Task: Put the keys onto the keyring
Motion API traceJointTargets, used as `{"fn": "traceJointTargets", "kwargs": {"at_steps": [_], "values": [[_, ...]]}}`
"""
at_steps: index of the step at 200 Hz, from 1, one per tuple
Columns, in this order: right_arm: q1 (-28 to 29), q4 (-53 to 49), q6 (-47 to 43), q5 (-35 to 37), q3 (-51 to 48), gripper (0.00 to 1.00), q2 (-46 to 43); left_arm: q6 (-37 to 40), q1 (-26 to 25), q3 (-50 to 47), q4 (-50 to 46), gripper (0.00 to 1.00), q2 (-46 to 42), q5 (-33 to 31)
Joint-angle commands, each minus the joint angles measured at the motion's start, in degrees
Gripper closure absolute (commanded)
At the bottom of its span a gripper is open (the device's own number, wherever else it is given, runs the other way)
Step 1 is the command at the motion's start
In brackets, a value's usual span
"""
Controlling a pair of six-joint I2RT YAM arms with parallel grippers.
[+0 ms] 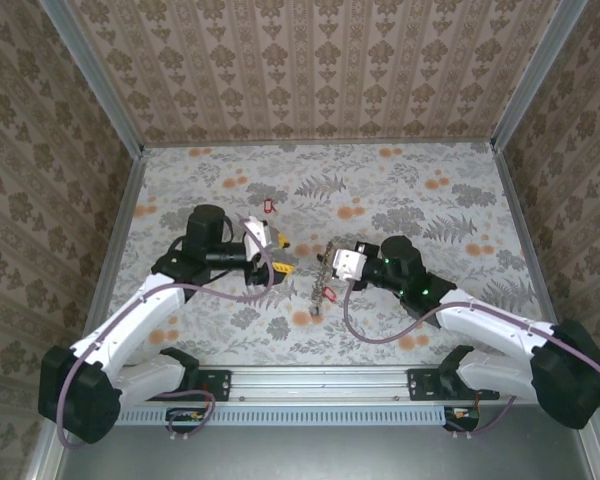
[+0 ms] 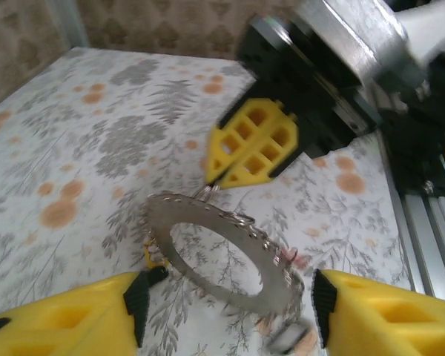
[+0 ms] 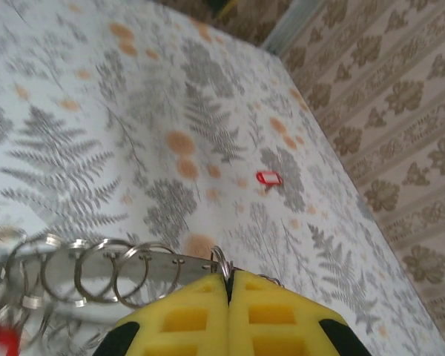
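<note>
Keyring [image 2: 159,230] pinched in closed right jaws sits ahead of parted left jaws, red key [image 3: 268,178] apart.

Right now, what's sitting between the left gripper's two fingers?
Nothing; the keyring lies beyond the fingers of the left gripper, as the left wrist view shows; the right gripper pinches its far rim.
</note>
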Motion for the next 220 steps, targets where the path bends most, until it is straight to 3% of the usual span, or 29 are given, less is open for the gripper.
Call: {"fn": "traceJointTargets", "kwargs": {"at_steps": [1,52,85,220], "values": [[-0.23,-2.39,4.46,-7.12,0.56,0.97,-2.60,8.66,-2.51,3.04,-4.42,0.51,0.76,1.44],[-0.23,-2.05,9.42,-11.25,1.42,0.97,-4.94,11.35,-7.96,5.56,-4.08,0.78,4.06,-3.52],[-0.22,-1.06,11.29,-12.84,1.93,0.97,-4.82,12.08,-10.68,5.54,-3.58,0.84,5.95,-6.57],[-0.11,-0.74,13.27,-15.35,4.06,0.99,-2.27,10.39,-12.39,4.61,0.59,0.81,8.31,-9.72]]}}
